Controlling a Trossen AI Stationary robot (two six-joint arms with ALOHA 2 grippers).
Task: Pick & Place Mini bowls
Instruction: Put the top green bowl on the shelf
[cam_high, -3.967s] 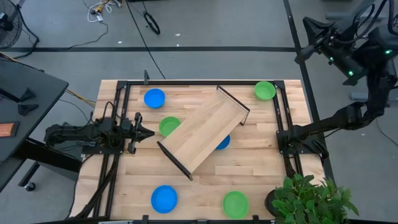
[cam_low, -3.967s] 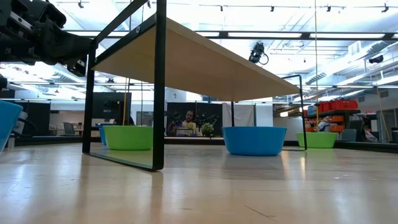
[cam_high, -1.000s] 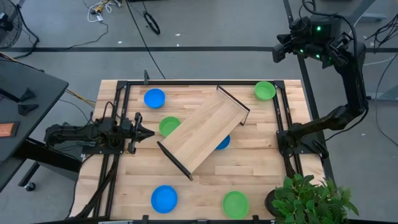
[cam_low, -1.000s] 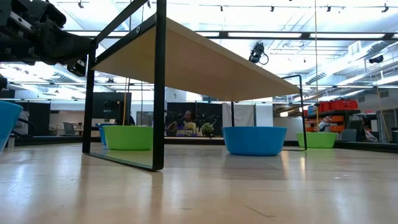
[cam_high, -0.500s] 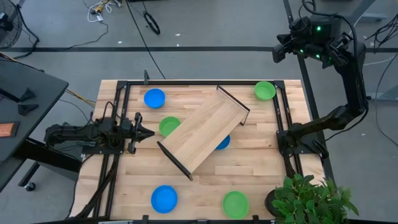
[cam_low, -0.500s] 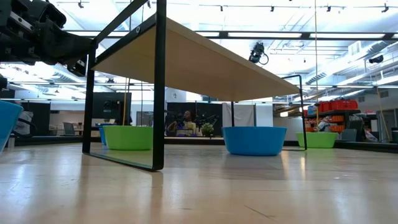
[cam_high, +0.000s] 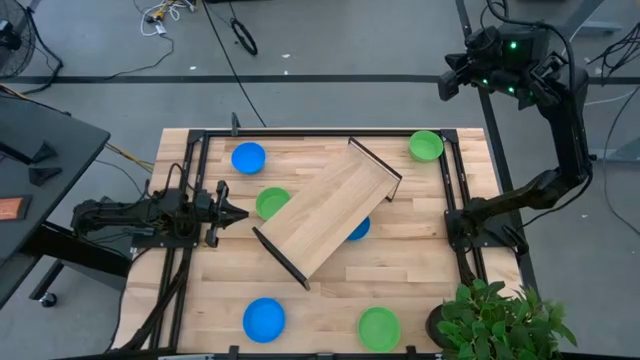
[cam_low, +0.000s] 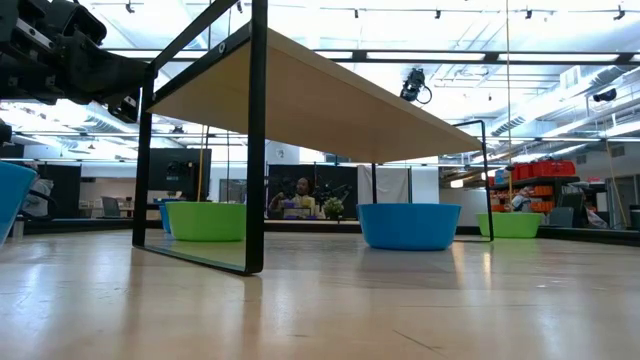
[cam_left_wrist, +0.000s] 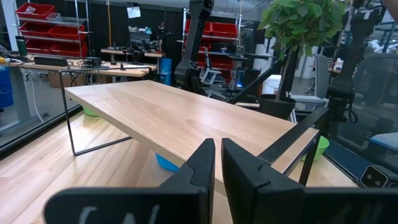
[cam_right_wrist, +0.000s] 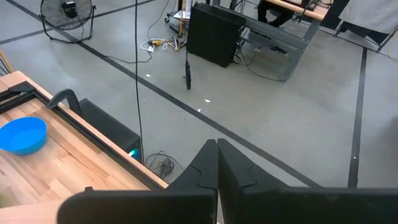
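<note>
Across the butcher-block table (cam_high: 420, 290) six mini bowls sit singly, all round, shallow, glossy plastic, and every one that shows its inside holds nothing. From the table's centre in the high view, one blue bowl (cam_high: 248, 157) lies at eleven o'clock, a green bowl (cam_high: 426, 145) at one o'clock by the far corner, another green bowl (cam_high: 270, 203) at nine o'clock, half tucked under the wooden tray (cam_high: 330, 205). A second blue bowl (cam_high: 359, 228) peeks from beneath the tray at two o'clock. Near the front edge sit a blue bowl (cam_high: 264, 318) at seven o'clock and a green bowl (cam_high: 379, 327) at five o'clock.

That tray is a long pale plank on thin black wire legs, lying diagonally, with open floor underneath it.

At nine o'clock the left gripper (cam_high: 240, 212) points toward the tray, fingers nearly together, holding nothing. Off the table at one o'clock, raised over bare concrete, the right gripper (cam_right_wrist: 217, 149) is pressed closed and empty. A potted plant (cam_high: 495, 320) crowds the five o'clock corner.
</note>
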